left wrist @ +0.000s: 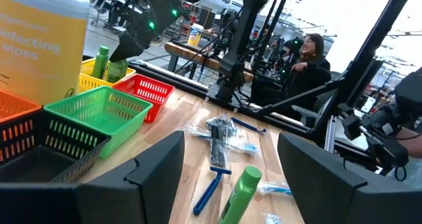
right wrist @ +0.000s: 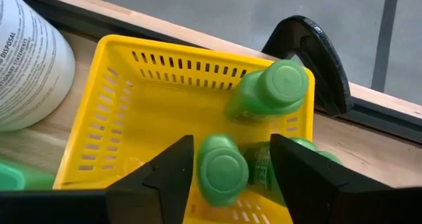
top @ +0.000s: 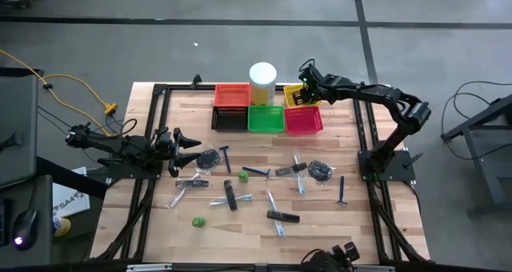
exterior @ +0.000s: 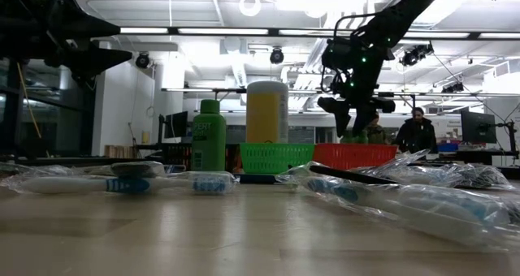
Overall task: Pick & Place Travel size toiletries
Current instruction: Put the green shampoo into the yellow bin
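Note:
My right gripper (top: 305,86) hangs over the yellow basket (right wrist: 151,99) at the table's far side, part open around a small green bottle (right wrist: 224,170). Two more green bottles (right wrist: 270,92) lie in that basket. My left gripper (top: 182,144) waits open and empty above the table's left side. On the wood lie green lumps (top: 198,221), blue razors (top: 226,156), black sticks (top: 230,196), clear-wrapped toothbrushes (top: 270,200) and dark coiled bundles (top: 320,170). The left wrist view shows a green bottle (left wrist: 241,191) standing just ahead of my left gripper. My right gripper has the green bottle loose between its two fingers, from above, pointing down. The cap (right wrist: 223,171) faces up toward the wrist and leans a little toward one finger. The bottle's lower end is inside the yellow basket, hidden.
Orange (top: 232,94), black (top: 230,118), green (top: 266,118) and red (top: 303,118) mesh baskets stand in a block beside the yellow one, with a tall white cylinder (top: 262,80) among them. People sit in the room beyond the table (exterior: 418,134).

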Motion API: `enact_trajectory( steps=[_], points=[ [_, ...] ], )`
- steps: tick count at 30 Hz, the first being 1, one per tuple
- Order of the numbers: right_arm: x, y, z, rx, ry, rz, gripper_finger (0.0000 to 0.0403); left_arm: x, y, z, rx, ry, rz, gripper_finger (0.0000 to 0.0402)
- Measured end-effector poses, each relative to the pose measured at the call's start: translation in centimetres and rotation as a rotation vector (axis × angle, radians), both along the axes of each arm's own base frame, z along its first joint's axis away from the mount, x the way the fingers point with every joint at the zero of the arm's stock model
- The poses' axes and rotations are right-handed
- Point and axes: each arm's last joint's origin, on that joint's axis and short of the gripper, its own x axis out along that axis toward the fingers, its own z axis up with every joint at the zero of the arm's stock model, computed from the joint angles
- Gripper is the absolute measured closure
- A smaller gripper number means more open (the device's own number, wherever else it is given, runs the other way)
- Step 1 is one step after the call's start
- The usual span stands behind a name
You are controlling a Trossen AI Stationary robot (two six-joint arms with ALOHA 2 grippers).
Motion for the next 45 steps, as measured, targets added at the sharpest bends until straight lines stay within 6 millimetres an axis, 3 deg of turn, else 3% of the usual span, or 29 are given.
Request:
enact_trajectory(
  steps=[14, 24, 31, 38, 45],
  points=[
    [-0.4, 0.9, 2.4, 0.029, -0.117, 0.080, 0.0207, 0.0, 0.0, 0.0, -0.002, -0.004, 0.000, 0.0156],
    [-2.7, 2.9, 6.6, -0.036, -0.169, 0.112, 0.0207, 0.0, 0.0, 0.1, -0.109, -0.023, -0.007, 0.0156],
    [-4.4, 5.0, 9.7, -0.066, -0.252, 0.206, 0.0207, -0.1, 0.0, 0.3, -0.427, -0.072, -0.019, 0.0156],
    [-5.4, 8.1, 12.2, -0.082, -0.344, 0.310, 0.0207, -0.3, 0.0, 1.6, -0.453, -0.103, -0.054, 0.0156],
    [-4.9, 11.6, 12.8, -0.047, -0.355, 0.449, 0.0207, -0.4, -0.4, 3.7, -0.449, -0.030, -0.196, 0.0156]
  ],
)
